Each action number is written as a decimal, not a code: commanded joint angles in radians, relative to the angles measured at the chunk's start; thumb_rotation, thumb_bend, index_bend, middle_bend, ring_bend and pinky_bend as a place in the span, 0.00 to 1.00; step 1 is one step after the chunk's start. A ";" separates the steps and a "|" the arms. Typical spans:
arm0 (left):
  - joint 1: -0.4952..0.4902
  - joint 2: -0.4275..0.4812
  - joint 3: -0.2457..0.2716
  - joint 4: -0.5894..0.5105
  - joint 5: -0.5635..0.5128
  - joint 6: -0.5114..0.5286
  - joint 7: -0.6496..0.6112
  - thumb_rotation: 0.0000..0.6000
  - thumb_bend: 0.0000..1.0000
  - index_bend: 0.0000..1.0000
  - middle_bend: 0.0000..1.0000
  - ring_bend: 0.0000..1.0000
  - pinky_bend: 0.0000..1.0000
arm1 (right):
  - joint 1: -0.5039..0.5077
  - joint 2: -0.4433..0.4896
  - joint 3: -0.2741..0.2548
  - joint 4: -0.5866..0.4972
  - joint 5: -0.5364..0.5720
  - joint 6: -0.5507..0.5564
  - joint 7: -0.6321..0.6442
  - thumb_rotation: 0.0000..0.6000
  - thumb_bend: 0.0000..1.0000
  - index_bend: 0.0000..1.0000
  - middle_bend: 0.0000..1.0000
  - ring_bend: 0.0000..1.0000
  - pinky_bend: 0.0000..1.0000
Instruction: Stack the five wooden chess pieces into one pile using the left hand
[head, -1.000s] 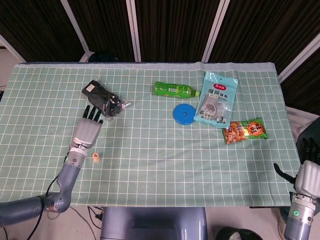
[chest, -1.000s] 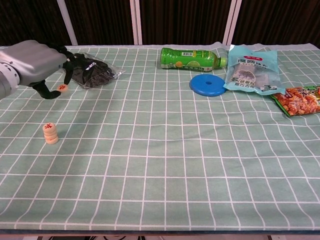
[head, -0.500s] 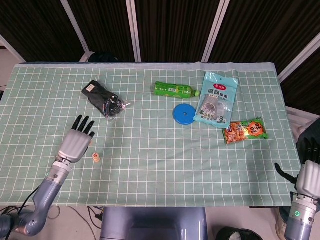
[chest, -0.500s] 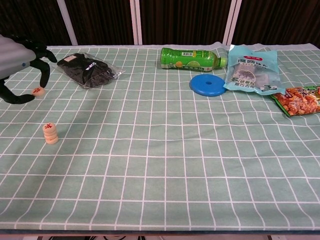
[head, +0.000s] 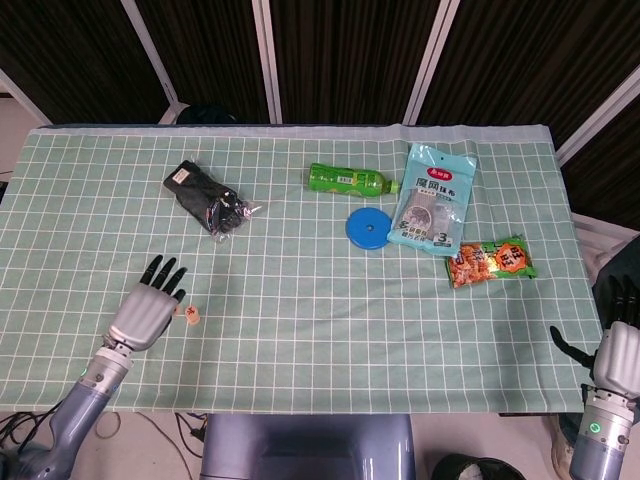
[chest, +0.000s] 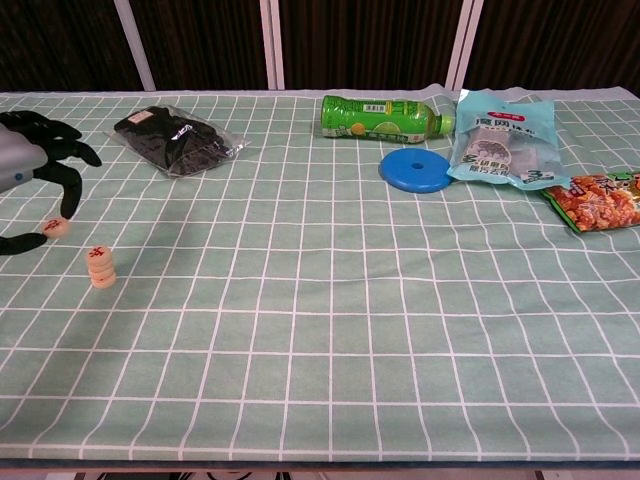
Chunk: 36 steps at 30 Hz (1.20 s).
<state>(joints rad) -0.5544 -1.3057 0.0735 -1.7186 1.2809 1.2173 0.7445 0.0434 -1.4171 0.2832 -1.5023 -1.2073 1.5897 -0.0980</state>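
My left hand (chest: 30, 190) hangs low by the table's near left edge, pinching one chess piece (chest: 55, 227) between thumb and a fingertip, the other fingers (head: 165, 272) spread apart. Just beside it on the cloth (chest: 330, 330) stands the pile (chest: 101, 266), a short stack whose count I cannot tell for sure; the held piece sits a little to its left and above, not touching it. My right hand (head: 618, 350) waits off the table's near right corner, holding nothing, though I cannot tell how far its fingers are parted. From the pile rightward the near half of the cloth lies bare to the front edge. Farther back come one blue disc (chest: 417, 169), one orange snack bag (chest: 597, 200), one pale blue pouch (chest: 505, 138), one dark packet (chest: 178, 138) and one green bottle (chest: 383, 117) lying on its side.
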 joint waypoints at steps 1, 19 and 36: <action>0.003 -0.015 -0.009 0.013 -0.004 -0.001 0.005 1.00 0.34 0.52 0.14 0.00 0.07 | -0.001 0.001 0.000 -0.001 0.001 0.000 0.001 1.00 0.25 0.06 0.00 0.02 0.00; -0.022 -0.091 -0.046 0.041 -0.019 -0.042 0.106 1.00 0.34 0.52 0.14 0.00 0.07 | -0.002 0.005 0.005 0.000 0.007 -0.003 0.006 1.00 0.25 0.06 0.00 0.02 0.00; -0.011 -0.106 -0.045 0.055 -0.030 -0.046 0.137 1.00 0.34 0.52 0.14 0.00 0.07 | -0.004 0.011 0.007 -0.007 0.006 -0.001 0.011 1.00 0.25 0.06 0.00 0.02 0.00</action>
<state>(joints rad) -0.5662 -1.4111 0.0283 -1.6644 1.2511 1.1717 0.8818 0.0396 -1.4059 0.2898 -1.5096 -1.2013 1.5890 -0.0872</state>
